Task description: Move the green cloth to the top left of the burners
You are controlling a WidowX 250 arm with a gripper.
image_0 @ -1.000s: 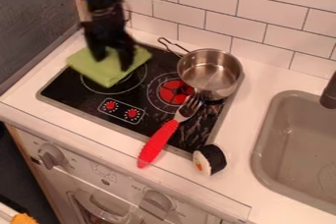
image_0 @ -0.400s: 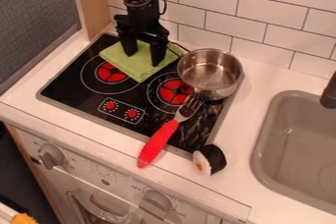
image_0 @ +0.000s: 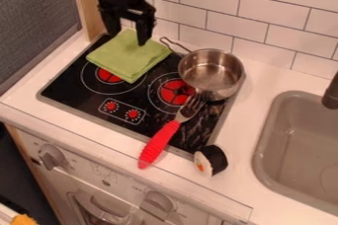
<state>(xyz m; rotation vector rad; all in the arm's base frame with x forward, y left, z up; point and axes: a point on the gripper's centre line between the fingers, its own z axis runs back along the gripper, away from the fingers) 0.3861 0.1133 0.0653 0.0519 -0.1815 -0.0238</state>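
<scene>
A lime-green cloth [image_0: 129, 54] and a black gripper [image_0: 128, 39] stand out at a black stove [image_0: 64, 87] with red burners [image_0: 176, 92] ringed in thin white circles. Two red dials [image_0: 133, 114] sit within a white outline, and pale streaks mottle the stove's black surface beside a fork [image_0: 158, 143] with a bright red handle. The pot [image_0: 210, 70] is silver, the sushi [image_0: 217, 159] black and white with a touch of orange, the sink [image_0: 290, 152] grey-beige. White tiles [image_0: 241, 4] form a brick pattern with grey lines above a white counter [image_0: 267, 81].
</scene>
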